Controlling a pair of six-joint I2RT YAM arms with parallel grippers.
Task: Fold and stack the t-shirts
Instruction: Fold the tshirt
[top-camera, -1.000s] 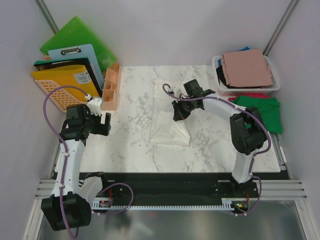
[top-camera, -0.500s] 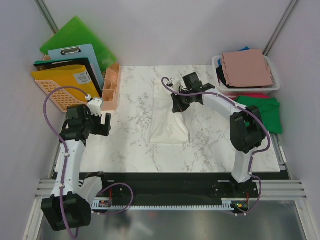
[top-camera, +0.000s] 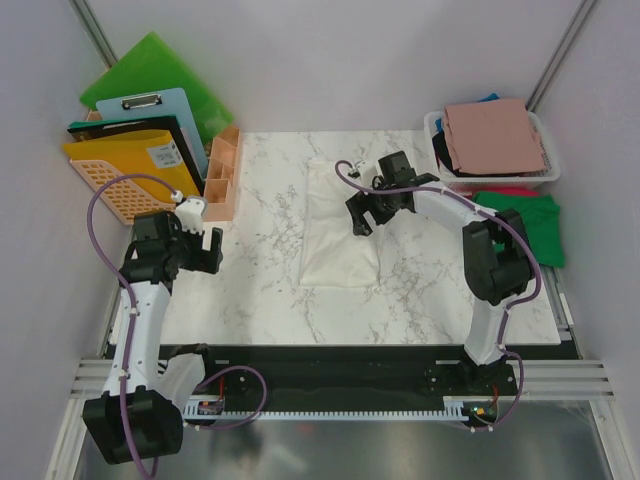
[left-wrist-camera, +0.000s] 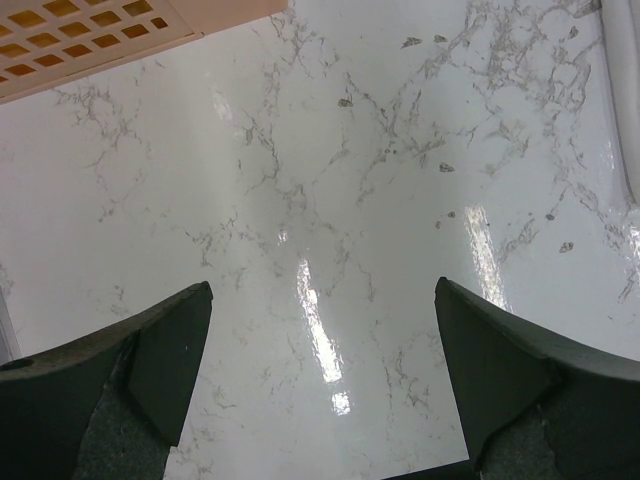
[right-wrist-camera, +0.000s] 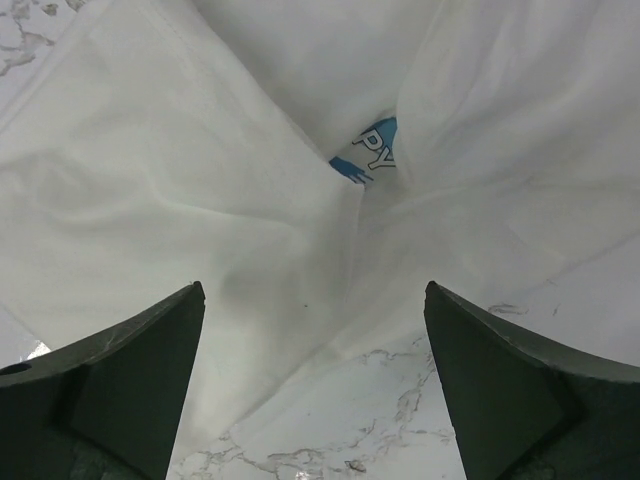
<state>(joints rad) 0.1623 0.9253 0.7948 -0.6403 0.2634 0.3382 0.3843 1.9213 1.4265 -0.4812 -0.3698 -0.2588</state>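
Top: white mesh basket (top-camera: 437, 125) at far right corner of tabletop (top-camera: 270, 180) holds a folded dusty-pink t-shirt (top-camera: 495, 135) on top, with blue and dark cloth under it. Green t-shirt (top-camera: 525, 222) lies at the right edge, just nearer than the basket. Cream-white t-shirt (top-camera: 338, 240) lies mid-tabletop as a long strip. Right tool (top-camera: 363, 212) is over its far right side, fingers apart. Left tool (top-camera: 210, 250) is near the left edge, well apart from that shirt

Left wrist: left tool (left-wrist-camera: 322, 290) spread wide over bare marble, empty

Right wrist: right tool (right-wrist-camera: 314, 290) spread, empty, cream-white t-shirt (right-wrist-camera: 200, 180) directly below, blue print (right-wrist-camera: 372, 150) peeking from a fold
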